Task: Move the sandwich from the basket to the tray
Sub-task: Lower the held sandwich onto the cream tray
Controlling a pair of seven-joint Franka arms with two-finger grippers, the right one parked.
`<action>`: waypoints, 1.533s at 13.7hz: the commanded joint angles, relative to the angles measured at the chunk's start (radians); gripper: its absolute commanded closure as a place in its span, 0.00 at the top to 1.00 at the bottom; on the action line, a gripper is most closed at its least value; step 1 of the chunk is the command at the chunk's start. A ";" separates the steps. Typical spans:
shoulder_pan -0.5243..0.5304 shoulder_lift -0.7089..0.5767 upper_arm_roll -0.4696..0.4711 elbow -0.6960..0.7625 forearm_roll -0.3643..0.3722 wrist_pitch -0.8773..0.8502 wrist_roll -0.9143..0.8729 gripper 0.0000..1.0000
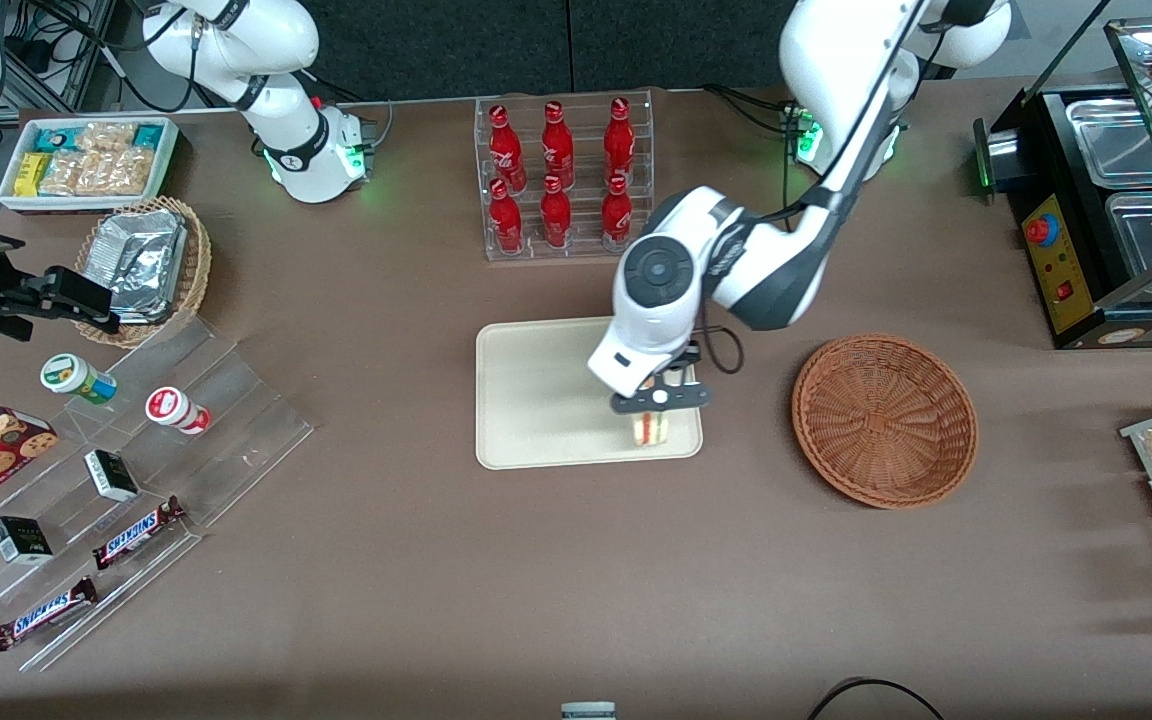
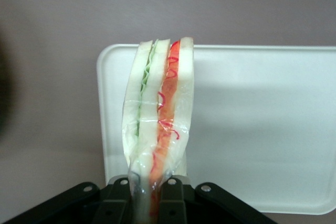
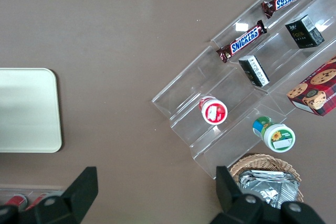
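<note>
My left gripper [image 1: 658, 398] is shut on the sandwich [image 1: 650, 427], a wrapped wedge of pale bread with red-orange and white layers. It holds the sandwich over the tray [image 1: 536, 400], at the tray's corner nearest the front camera and the basket. In the left wrist view the sandwich [image 2: 160, 114] hangs pinched between the two black fingers [image 2: 116, 198], with the cream-white tray [image 2: 262, 124] below it. I cannot tell whether the sandwich touches the tray. The reddish-brown wicker basket [image 1: 884, 418] stands empty beside the tray, toward the working arm's end.
A clear rack of red bottles [image 1: 561, 175] stands farther from the front camera than the tray. A clear stepped display [image 1: 116, 470] with snack bars and cups lies toward the parked arm's end, by a small tan basket of foil packets [image 1: 144, 268]. A black food warmer [image 1: 1096, 220] stands at the working arm's end.
</note>
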 commanded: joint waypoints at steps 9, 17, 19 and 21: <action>-0.092 0.272 -0.005 0.320 -0.012 -0.127 -0.043 0.00; -0.109 0.317 -0.017 0.338 -0.061 -0.093 -0.079 0.00; -0.111 0.325 -0.017 0.337 -0.061 -0.090 -0.080 0.00; -0.112 0.329 -0.017 0.334 -0.061 -0.090 -0.082 0.00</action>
